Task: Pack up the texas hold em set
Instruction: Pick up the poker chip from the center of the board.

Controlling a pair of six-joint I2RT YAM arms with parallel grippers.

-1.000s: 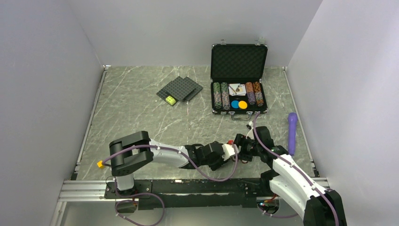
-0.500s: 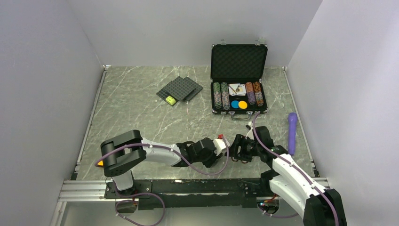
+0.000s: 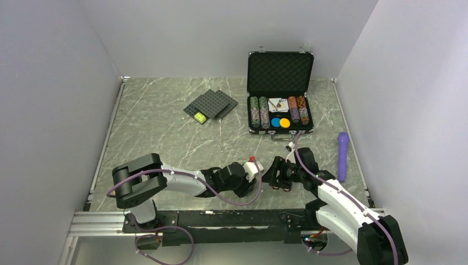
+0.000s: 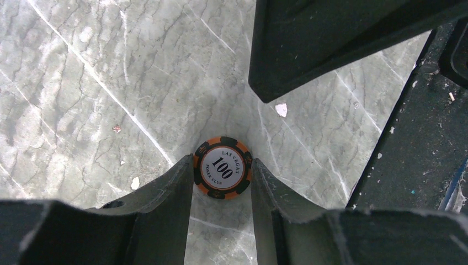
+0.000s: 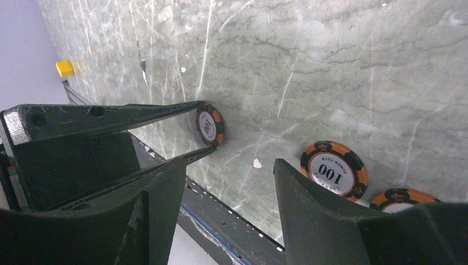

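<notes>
— Well, where is the orange chip (image 4: 222, 175) right now?

— The left gripper (image 4: 222, 161) is squeezed on it, one finger on each side of its rim. The number side looks back up at the gripper. It is well in front of the briefcase (image 3: 280, 91), on the side where the arms are bolted down.

— Is it up off the counter (image 3: 165, 127)?

— I cannot tell. It is tipped up, though, not flat like the two loose chips (image 5: 333, 170) near it.

— And the right gripper (image 5: 232, 165)?

— Its fingers stand apart with nothing in them. It hangs over those loose chips, also in front of the briefcase, and its tips point at the left gripper.

— So which way must the held chip go?

— Away from the arms and a bit to the right, to the open briefcase. I think the right arm is a little nearer to the briefcase, but the left one has the chip.

— Where in there?

— The brown-orange chip rows (image 3: 298, 109) are at the right end of the briefcase. They run front to back, and the chips seem to stand on their rims. So I guess this chip goes in on its rim too, flat side facing along the row.

— What could go wrong?

— The two grippers are very close, so they could bump.
</notes>
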